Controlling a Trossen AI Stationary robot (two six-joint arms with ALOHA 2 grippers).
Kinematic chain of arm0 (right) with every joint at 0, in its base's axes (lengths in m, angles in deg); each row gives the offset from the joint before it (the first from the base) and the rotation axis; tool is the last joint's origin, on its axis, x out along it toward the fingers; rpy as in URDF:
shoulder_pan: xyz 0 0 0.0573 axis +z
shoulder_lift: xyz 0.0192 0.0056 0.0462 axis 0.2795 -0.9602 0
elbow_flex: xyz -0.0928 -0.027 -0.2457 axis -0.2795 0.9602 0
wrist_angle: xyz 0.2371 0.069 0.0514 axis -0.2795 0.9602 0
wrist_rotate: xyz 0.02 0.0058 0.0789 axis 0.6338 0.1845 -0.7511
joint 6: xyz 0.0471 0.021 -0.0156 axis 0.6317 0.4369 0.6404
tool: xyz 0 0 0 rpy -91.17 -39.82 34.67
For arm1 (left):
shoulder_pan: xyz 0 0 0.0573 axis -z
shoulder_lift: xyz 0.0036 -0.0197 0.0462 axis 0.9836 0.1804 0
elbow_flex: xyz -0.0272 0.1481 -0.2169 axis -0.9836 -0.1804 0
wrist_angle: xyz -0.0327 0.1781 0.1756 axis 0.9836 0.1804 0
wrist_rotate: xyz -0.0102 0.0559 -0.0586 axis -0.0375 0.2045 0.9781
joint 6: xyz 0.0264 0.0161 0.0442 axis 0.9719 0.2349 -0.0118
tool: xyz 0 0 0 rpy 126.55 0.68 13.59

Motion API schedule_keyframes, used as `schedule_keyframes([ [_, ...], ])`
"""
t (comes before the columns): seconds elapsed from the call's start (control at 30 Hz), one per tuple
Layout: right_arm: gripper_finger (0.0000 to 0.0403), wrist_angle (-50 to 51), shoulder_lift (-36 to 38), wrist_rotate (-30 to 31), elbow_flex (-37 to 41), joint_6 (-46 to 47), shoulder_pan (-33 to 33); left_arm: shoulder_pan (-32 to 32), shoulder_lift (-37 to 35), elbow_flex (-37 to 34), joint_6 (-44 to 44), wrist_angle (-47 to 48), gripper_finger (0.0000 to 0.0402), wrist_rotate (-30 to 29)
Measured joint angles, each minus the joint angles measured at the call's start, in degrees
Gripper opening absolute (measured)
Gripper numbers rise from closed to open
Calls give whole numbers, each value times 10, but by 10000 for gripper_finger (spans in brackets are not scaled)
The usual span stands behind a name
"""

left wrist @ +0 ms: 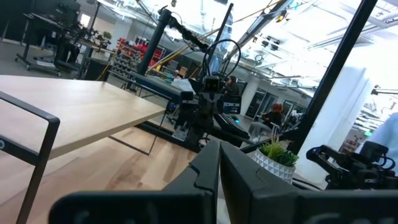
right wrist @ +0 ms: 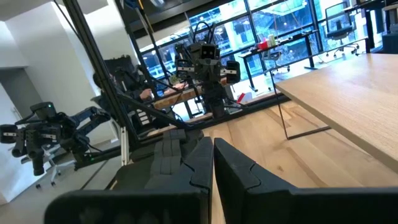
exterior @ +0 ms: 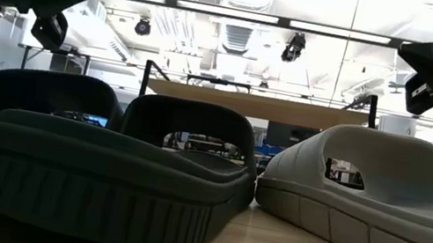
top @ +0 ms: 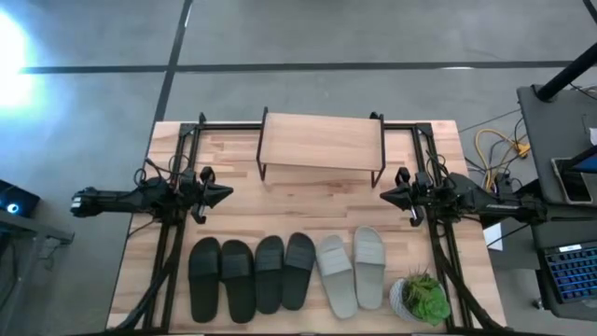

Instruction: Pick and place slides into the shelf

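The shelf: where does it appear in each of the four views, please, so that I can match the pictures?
High view: the shelf stands at the table's far edge, centred between both arms.
Low view: its plank top shows behind the slides.
Left wrist view: the plank fills the picture's left.
Right wrist view: the plank fills the right.
Shared landmark: the shelf's thin black legs; the potted plant shows only in the high and left wrist views.
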Motion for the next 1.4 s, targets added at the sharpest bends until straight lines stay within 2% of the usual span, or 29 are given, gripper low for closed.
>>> schedule_keyframes([
  [0.63,8,-1,0,1,0,0,0,0,0,0,0,0,0,0],
  [0.7,9,-19,0,24,0,2,0,0,0,0,0,0,0,0],
  [0.77,8,-54,0,56,0,47,0,0,0,0,0,0,0,0],
  [0.93,8,-141,0,86,0,261,0,0,0,0,0,0,0,0],
  [1.07,9,-168,0,125,-1,282,0,0,0,0,0,0,0,0],
  [1.17,8,-169,0,149,-6,264,0,0,0,0,0,0,0,0],
  [1.27,8,-168,0,216,-18,224,0,0,0,0,0,0,0,0],
  [1.4,8,-172,-3,296,-32,245,0,0,0,0,0,0,0,0],
])
